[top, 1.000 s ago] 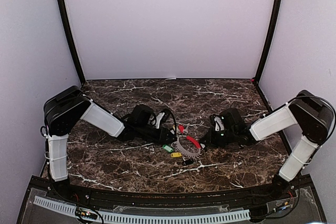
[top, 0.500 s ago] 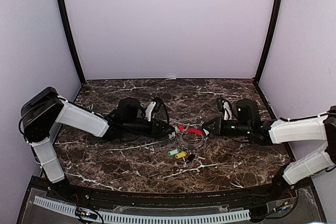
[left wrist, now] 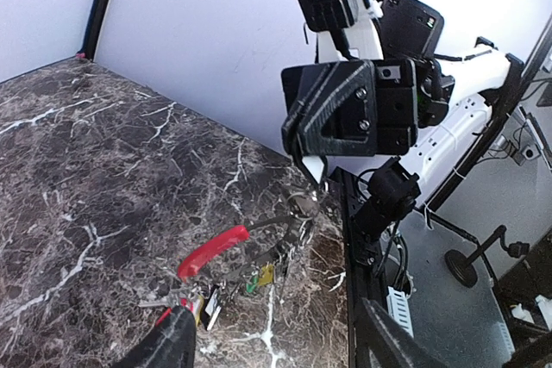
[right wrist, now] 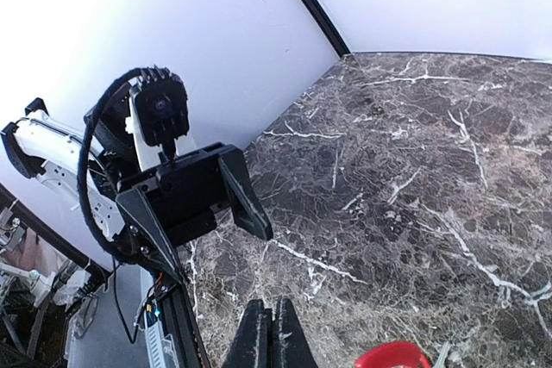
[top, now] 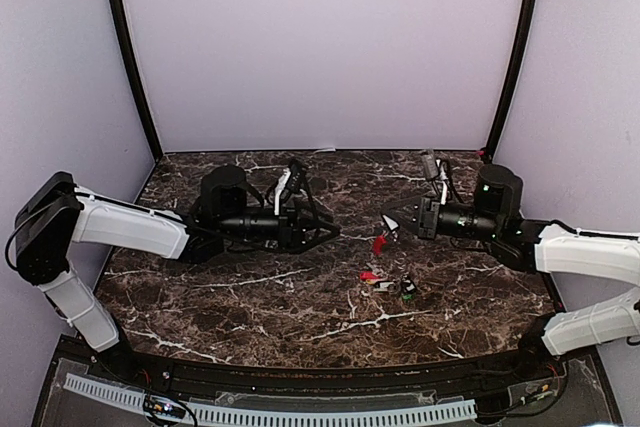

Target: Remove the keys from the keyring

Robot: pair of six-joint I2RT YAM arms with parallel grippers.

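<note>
Since half a second earlier the two arms had risen over the middle of the marble table (top: 250, 297), and the ring had gone upward with the right arm.

The left gripper (top: 328, 233) hung at nine o'clock of the ring, its fingers spread wide and holding nothing. The keyring (left wrist: 211, 252) dangled from the other arm's tips, well clear of the tabletop with its keys lowest. The keys (top: 388, 285) hung from the ring in a small cluster at about five o'clock of its red segment. The left wrist view suggested they were still threaded on. The right gripper (top: 392, 224), at three o'clock of the ring, had its fingers pressed together on the grey wire.

The step in hand looked like a re-approach. It would go best if the right arm held the ring steady and high enough for the keys to hang free. The left could then pinch a single key by its head and slide it along the coil toward the split, not tug the whole bunch.
</note>
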